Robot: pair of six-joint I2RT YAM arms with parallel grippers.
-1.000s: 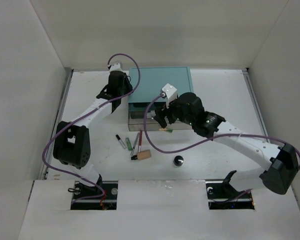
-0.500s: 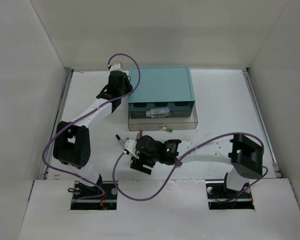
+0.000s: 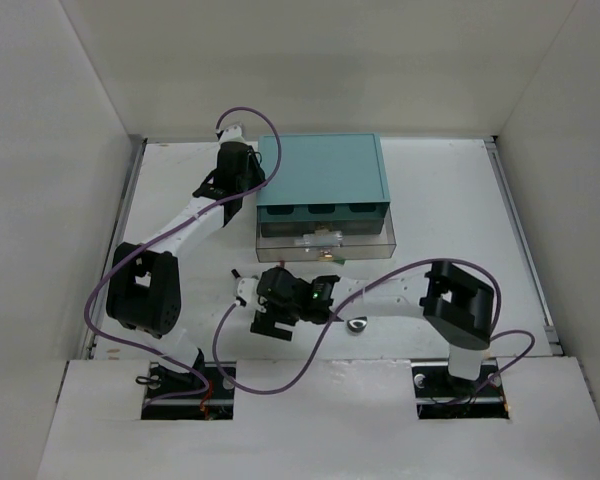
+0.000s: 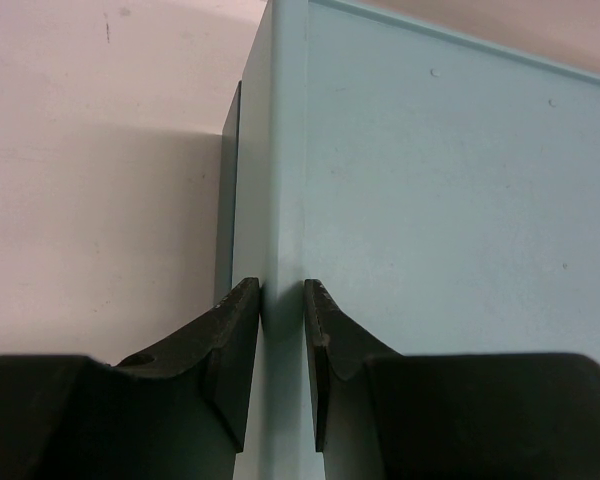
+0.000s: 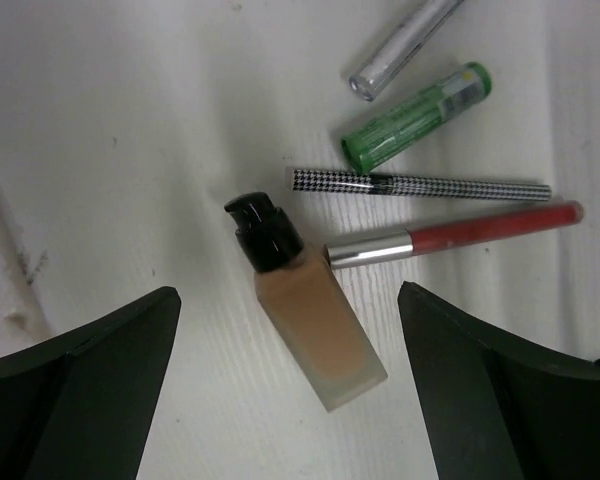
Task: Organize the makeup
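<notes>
You look close to the start. Your left tool (image 4: 280, 300) pinches the corner edge of the teal box (image 3: 320, 170), and its clear drawer (image 3: 375, 245) is pulled out. Something small lies in the drawer, but I cannot tell what. Your right tool (image 5: 287, 300) is spread wide just above the beige bottle (image 5: 310, 325). Near the bottle on the white surface (image 5: 130, 150) lie the red pencil (image 5: 480, 226), the black-and-white stick (image 5: 420, 184), the green stick (image 5: 417, 116) and a silver tube (image 5: 400, 45). The black pot (image 3: 357, 323) sits apart. All of these are not yet put away.

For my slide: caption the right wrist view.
Open right claw above a beige foundation bottle, green stick, patterned pencil and red pencil.
</notes>
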